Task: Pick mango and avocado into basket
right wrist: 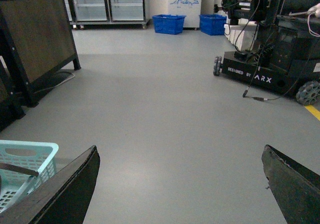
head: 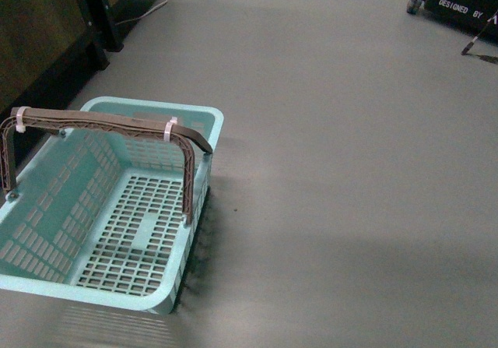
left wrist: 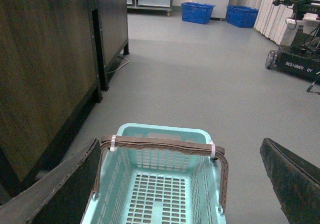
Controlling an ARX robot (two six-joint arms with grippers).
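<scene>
The basket point(head: 54, 200) stands on the grey floor point(head: 350, 169) at 8 o'clock in the front view (its handles point(head: 109, 120) raised), and the left gripper point(left wrist: 179, 143) and the right gripper point(right wrist: 180, 151) both have jaws wide apart.

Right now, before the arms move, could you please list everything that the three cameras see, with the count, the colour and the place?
basket: one, light turquoise, on the floor at the robot's front left, no fruit inside
handles: two, grey-brown, raised together over the basket
zip ties: two, white, around the handles
mango, avocado: none in view
floor: grey, all around
wooden cabinet: one, dark brown, left of the basket
blue baskets: two, far away by the back wall
other robot base: one, black, white lettering, far right
left hand: one, dark fingers wide apart, above the basket
right hand: one, dark fingers wide apart, above the floor right of the basket
</scene>
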